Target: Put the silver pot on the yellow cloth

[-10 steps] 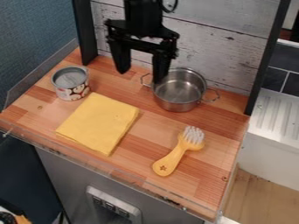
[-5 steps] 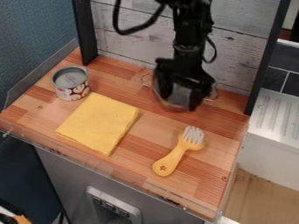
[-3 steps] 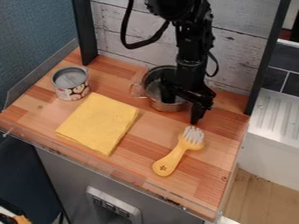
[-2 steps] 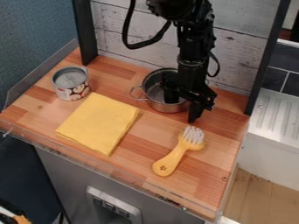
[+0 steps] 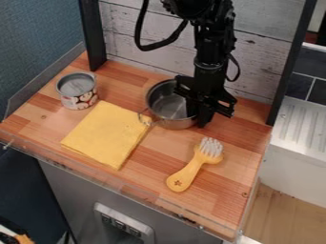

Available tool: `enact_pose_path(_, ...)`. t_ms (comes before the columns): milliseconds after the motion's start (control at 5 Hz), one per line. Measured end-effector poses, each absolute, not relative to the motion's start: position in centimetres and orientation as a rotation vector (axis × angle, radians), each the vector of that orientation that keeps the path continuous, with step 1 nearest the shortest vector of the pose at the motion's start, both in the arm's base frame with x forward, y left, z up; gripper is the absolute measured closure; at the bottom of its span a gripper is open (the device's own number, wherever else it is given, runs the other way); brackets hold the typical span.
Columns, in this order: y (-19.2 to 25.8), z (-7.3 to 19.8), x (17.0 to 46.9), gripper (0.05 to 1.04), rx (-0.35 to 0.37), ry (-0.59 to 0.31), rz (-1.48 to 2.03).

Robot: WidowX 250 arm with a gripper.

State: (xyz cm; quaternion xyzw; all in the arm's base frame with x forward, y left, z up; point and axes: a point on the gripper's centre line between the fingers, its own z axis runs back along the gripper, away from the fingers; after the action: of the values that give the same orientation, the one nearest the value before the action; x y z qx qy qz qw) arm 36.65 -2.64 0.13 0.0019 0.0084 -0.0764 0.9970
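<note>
Getting the silver pot [image 5: 167,106] onto the yellow cloth [image 5: 105,136] looks partly done: it is gripped, but its body is just beyond the cloth's 2 o'clock edge, leaving the carry toward 8 o'clock and the release. The jaws look nearly closed, pinching the pot's wall at 4 o'clock, one finger inside.

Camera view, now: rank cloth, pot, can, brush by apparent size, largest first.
1. Cloth
2. Pot, partly hidden
Can and brush: both look smaller than the pot, too close to rank against each other. Brush is longer, can is wider.
</note>
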Motion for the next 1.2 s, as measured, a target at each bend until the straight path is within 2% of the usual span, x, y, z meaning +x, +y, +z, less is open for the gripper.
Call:
enact_pose_path(200, -2.7, 1.4, 37.2, 0.995, 0.0, 0.006, -0.149)
enact_pose_path(400, -3.3, 5.0, 37.5, 1.005, -0.019, -0.06, -0.161)
enact_pose_path(600, -3.0, 8.5, 36.0, 1.006, -0.024, -0.125, -0.155)
enact_pose_path(800, 0.2, 8.3, 33.1, 1.006, -0.042, -0.086, -0.059)
enact_pose_path(1200, 4.5, 7.7, 28.3, 1.006, -0.064, -0.069, 0.101)
